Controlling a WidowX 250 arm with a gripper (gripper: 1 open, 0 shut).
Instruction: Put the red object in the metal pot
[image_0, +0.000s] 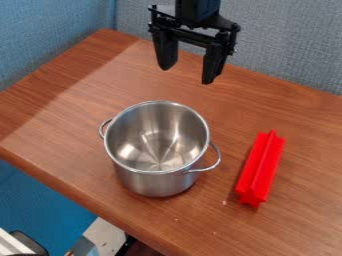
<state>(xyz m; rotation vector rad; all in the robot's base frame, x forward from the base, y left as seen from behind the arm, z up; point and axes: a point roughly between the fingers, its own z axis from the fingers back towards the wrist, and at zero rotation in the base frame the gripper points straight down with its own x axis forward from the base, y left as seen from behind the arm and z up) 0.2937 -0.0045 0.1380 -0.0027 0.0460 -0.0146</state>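
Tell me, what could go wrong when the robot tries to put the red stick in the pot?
The red object lies well in from the table edge, but a clumsy grab might push it away. It looks about as long as the metal pot is wide, so it could catch on the rim. The open gripper hangs far from it.

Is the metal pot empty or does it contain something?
Empty: the metal pot shows only its bare shiny inside, and the red object lies on the table beside it.

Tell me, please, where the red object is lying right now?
The red object lies flat on the wooden table, at the right of the camera view, just right of the metal pot and apart from it.
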